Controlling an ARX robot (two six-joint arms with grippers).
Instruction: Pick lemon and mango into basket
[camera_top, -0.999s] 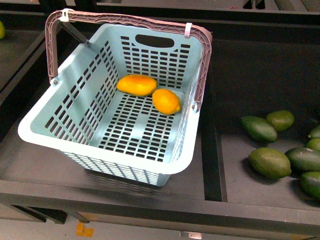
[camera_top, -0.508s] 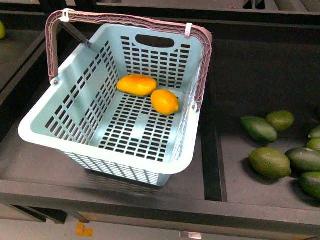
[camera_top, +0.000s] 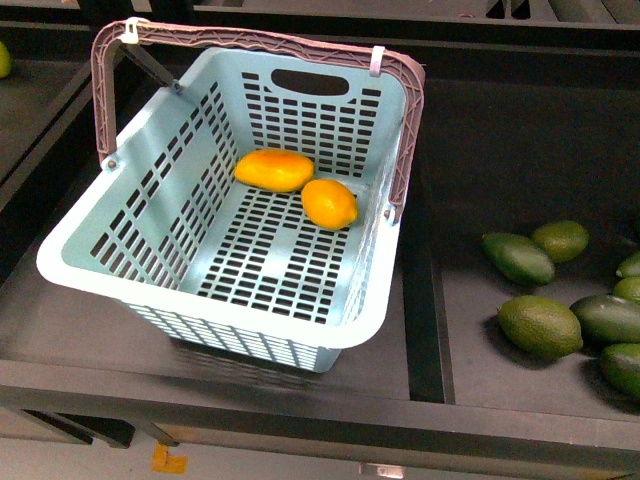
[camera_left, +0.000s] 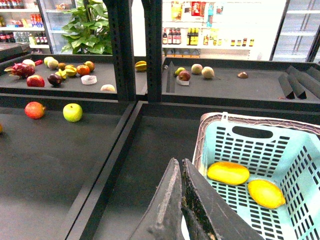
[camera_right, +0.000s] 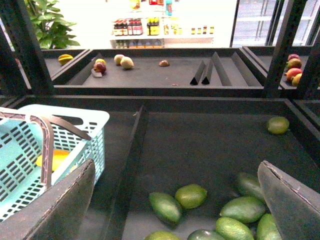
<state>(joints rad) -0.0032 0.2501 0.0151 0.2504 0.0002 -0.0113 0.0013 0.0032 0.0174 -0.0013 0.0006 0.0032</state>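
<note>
Mango (camera_top: 273, 169) and lemon (camera_top: 330, 203) lie touching on the basket (camera_top: 120, 225) floor near its far wall, so the task looks complete. The left claw (camera_left: 179, 172) is pressed closed and empty; the right claw (camera_right: 175, 192) gapes open above green fruits (camera_top: 538, 325), nothing obstructing.

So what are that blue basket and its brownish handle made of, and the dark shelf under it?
The basket looks like moulded plastic: light teal, smooth, slightly glossy, with evenly cut slots in walls and floor. Its handle seems plastic too, a matte brown-mauve with ribbed edges. The shelf is harder to judge: a flat, dull black surface with raised dividers, possibly painted metal or a mat lining.
</note>
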